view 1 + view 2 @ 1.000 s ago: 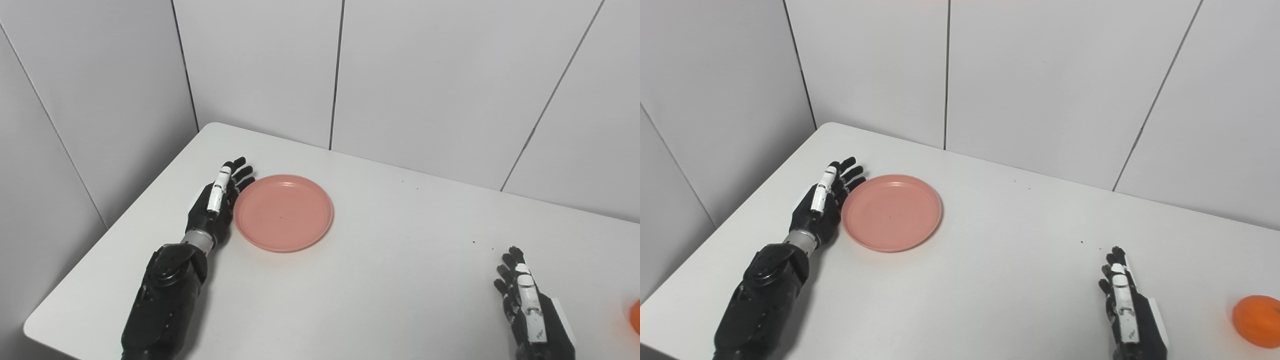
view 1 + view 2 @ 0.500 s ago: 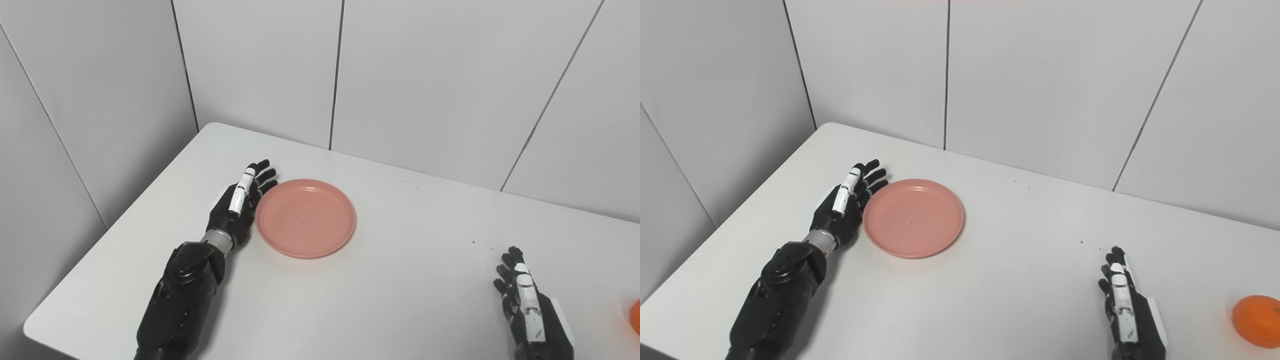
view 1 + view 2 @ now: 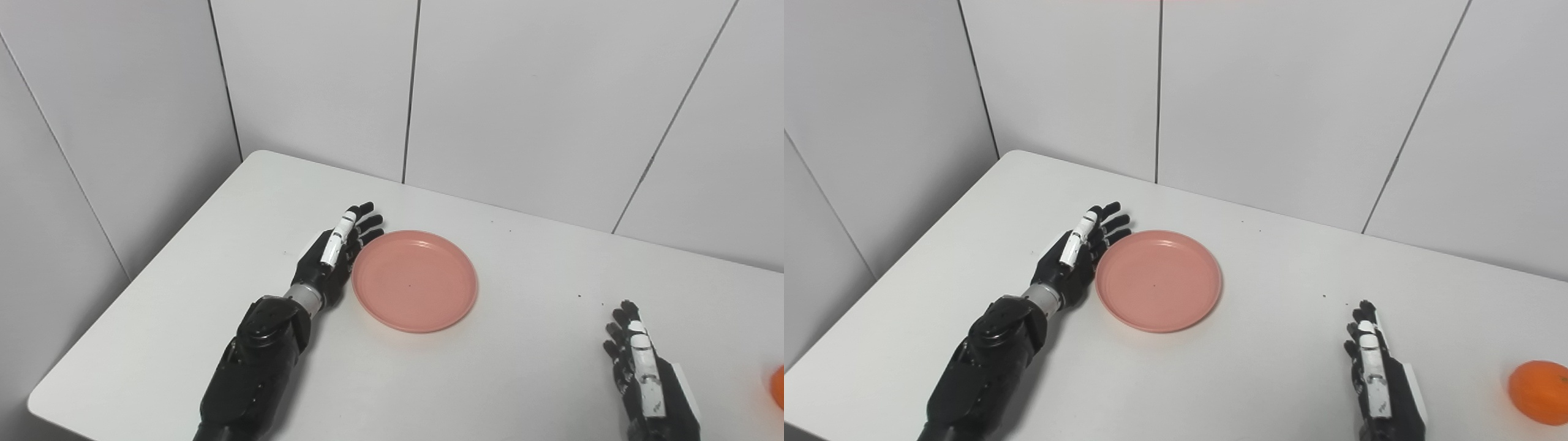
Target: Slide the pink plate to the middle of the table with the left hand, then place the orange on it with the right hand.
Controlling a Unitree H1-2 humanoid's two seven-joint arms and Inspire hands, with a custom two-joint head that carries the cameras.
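Pushing pink plate [image 3: 414,280] rightward since a second ago, left hand [image 3: 331,257] flat, fingers extended against rim; keeping pressure low, steady.

Pink plate [image 3: 1159,280]; orange [image 3: 1538,392] orange; white table [image 3: 1274,380]; black-and-white hands.

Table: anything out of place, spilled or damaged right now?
Nothing stands out. The pink plate lies flat and empty beside the open left hand; the orange sits whole by the right edge. A few dark specks dot the table.
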